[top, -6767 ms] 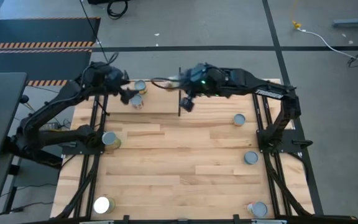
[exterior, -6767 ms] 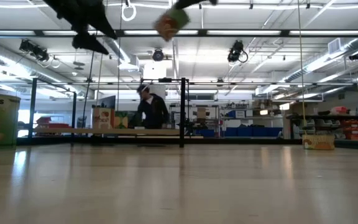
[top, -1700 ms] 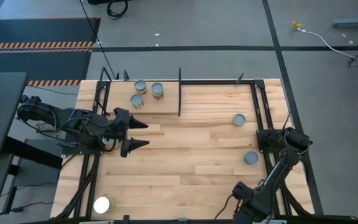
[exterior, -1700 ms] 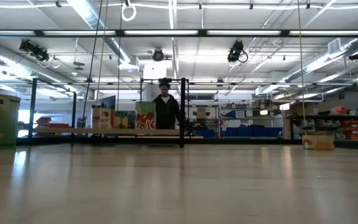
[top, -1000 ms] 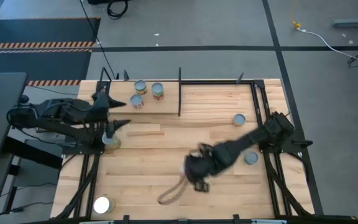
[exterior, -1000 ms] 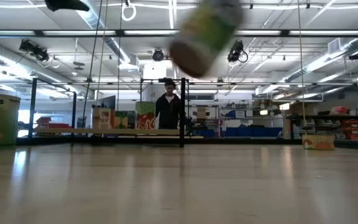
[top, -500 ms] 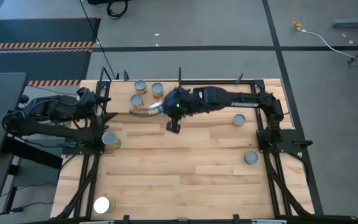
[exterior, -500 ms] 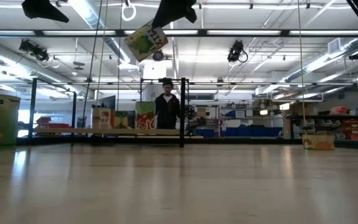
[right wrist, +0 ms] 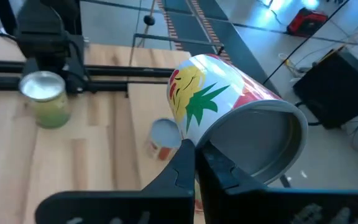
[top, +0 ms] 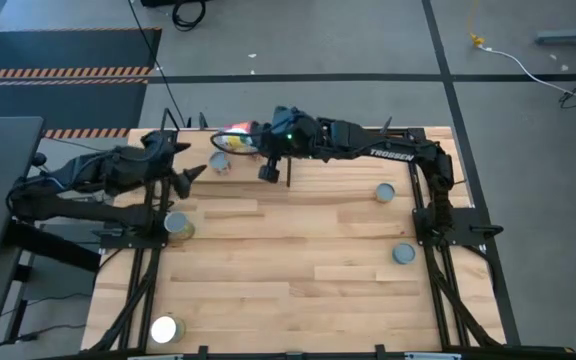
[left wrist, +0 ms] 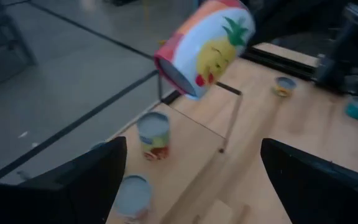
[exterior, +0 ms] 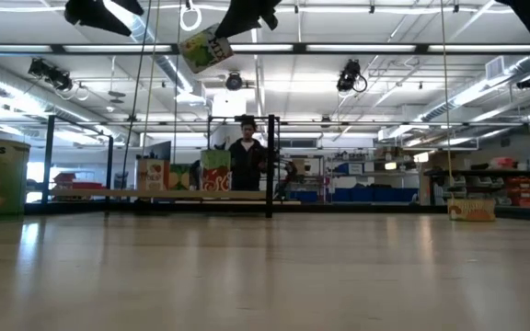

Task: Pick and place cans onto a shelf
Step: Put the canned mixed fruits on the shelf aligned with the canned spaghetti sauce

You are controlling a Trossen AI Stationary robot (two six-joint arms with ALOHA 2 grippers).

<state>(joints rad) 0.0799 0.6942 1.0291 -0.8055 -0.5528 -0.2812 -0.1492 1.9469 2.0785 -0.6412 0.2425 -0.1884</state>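
One can (right wrist: 229,134), its label showing a pineapple and a yellow face, is held tilted in the air above the shelf (top: 253,165) by the right gripper (top: 251,140). The right fingers (right wrist: 185,168) close on its lower side, pinching the wall at the rim of its open end, as the right wrist view shows. In the high view this can (top: 236,134) appears as a blurred red and yellow patch over the shelf's far edge, so its exact tilt cannot be told there. In the low view it hangs high, clear of everything below (exterior: 201,48).

Three cans stand upright on the shelf beneath it; the left wrist view shows one nearer the corner rod (left wrist: 153,135) and one closer to the camera (left wrist: 131,196). A black upright rod (top: 288,172) stands at the shelf's inner end, just beside the right arm's wrist.

The left gripper (top: 186,168) hangs over the table's left side, near the shelf's near edge, fingers spread wide and holding nothing.

Four more cans stand on the tabletop (top: 298,260): one at the left rail (top: 177,225), one with a glaring white lid at the near left corner (top: 164,328), and two on the right side (top: 384,192) (top: 403,254), well apart from the shelf.

A person (exterior: 247,165) stands in the room behind the table.
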